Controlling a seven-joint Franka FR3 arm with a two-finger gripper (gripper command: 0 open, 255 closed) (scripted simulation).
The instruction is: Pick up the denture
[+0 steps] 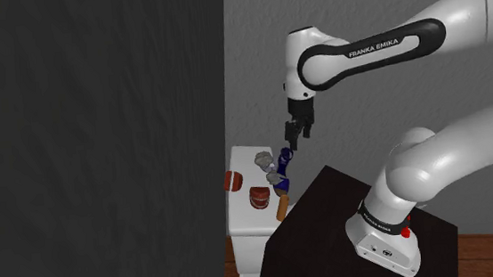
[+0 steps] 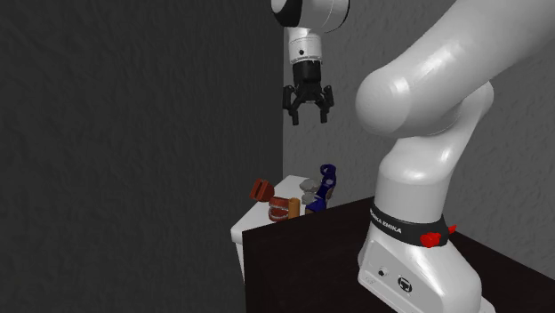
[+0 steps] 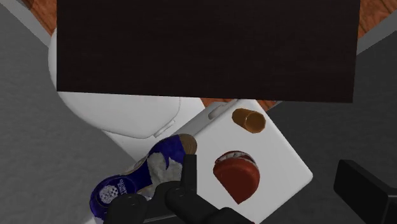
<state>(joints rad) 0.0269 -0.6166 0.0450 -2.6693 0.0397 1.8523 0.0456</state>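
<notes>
My end effector (image 2: 308, 113) hangs above the white toilet tank lid (image 3: 280, 149), its fingers apart and holding nothing. The red denture (image 3: 236, 175) lies near the lid's middle, near an orange cylinder (image 3: 248, 119).

1. A white toilet tank (image 1: 246, 221) carries the things on its flat top.
2. A red-brown block (image 1: 232, 181) sits at one long edge of the top and sticks out over it.
3. The denture (image 1: 259, 196), red with white teeth, lies near the middle, close to the block.
4. An orange-brown tube (image 1: 283, 208) lies at the opposite long edge.
5. A blue pack (image 1: 282, 173) and a grey lump (image 1: 262, 160) lie close together toward the far end.
</notes>
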